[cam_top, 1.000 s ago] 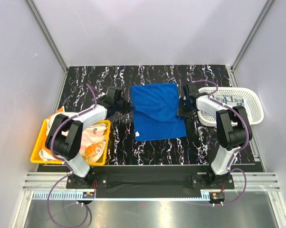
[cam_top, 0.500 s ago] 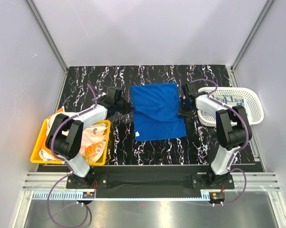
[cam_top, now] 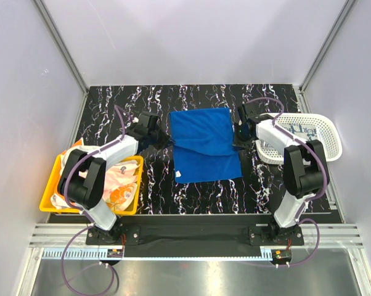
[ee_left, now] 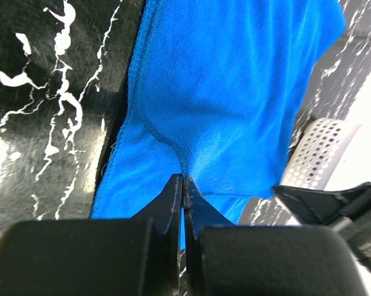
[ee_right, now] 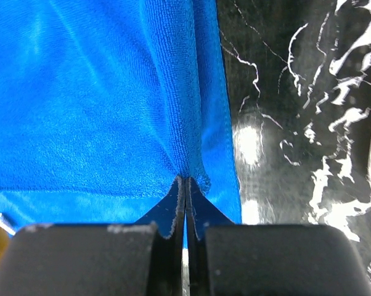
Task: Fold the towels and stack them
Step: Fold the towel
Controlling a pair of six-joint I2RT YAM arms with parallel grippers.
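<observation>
1. Near left, a yellow bin holds a crumpled orange-and-white towel.
2. Mid-table, a royal blue towel lies partly folded on the black marbled table. A small white tag on it shows no readable print.
3. The left gripper pinches its left edge, jaws pressed together on a cloth ridge.
4. The right gripper pinches the right edge likewise.
5. Far right, a white perforated basket holds a white towel with blue marks, possibly lettering, too small to read.

The left arm reaches forward and inward, elbow bent. Its left pincer has its jaws pressed together, with a fold of the blue towel nipped at the tips. The right arm mirrors it, and the right pincer is likewise clamped (tips meeting on the cloth's hem).
</observation>
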